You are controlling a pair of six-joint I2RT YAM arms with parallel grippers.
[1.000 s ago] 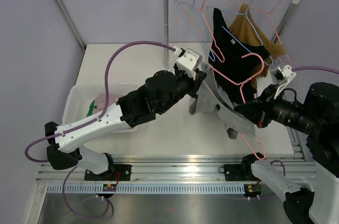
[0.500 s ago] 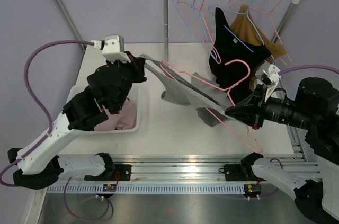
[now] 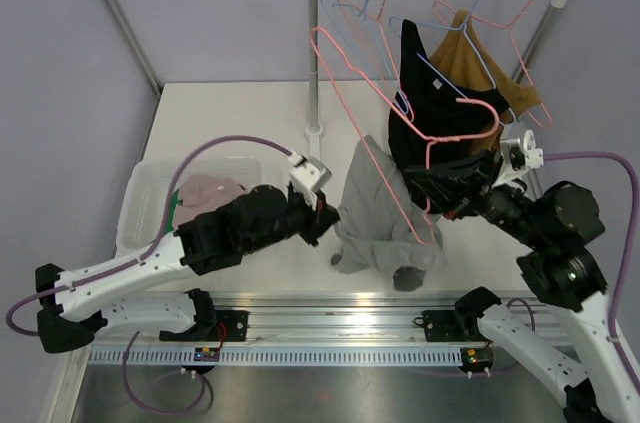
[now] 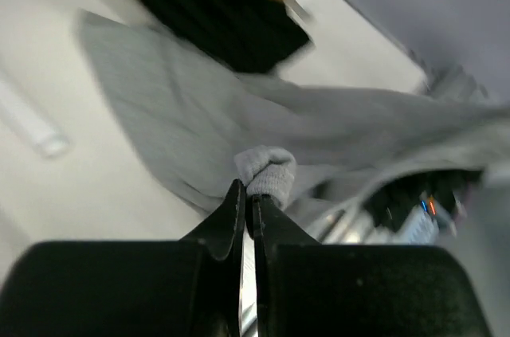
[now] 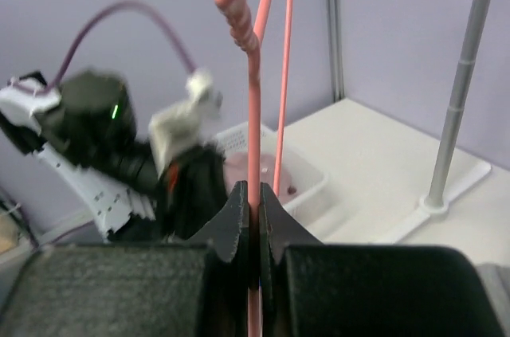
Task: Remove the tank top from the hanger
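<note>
The grey tank top point(image 3: 372, 218) hangs in a bunched drape down to the table in front of the rack. My left gripper point(image 3: 327, 219) is shut on a fold of its left edge; the left wrist view shows the pinched grey fold point(image 4: 267, 175) at my gripper point(image 4: 249, 197). My right gripper point(image 3: 428, 186) is shut on the pink hanger point(image 3: 352, 73), which stands tilted with its hook to the right. Its lower wire crosses the grey cloth; I cannot tell whether it is threaded through. In the right wrist view my gripper point(image 5: 253, 193) clamps the pink wire point(image 5: 253, 106).
The clothes rack point(image 3: 313, 53) stands at the back with a black garment point(image 3: 430, 93), a brown garment point(image 3: 505, 78) and several empty hangers point(image 3: 372, 3). A white basket point(image 3: 140, 205) holding a pink garment point(image 3: 208, 189) sits at the left.
My left arm has swung from over the basket down to the table's middle, carrying the tank top's edge. My right arm has tipped the hanger upright, and the cloth now sags bunched.
</note>
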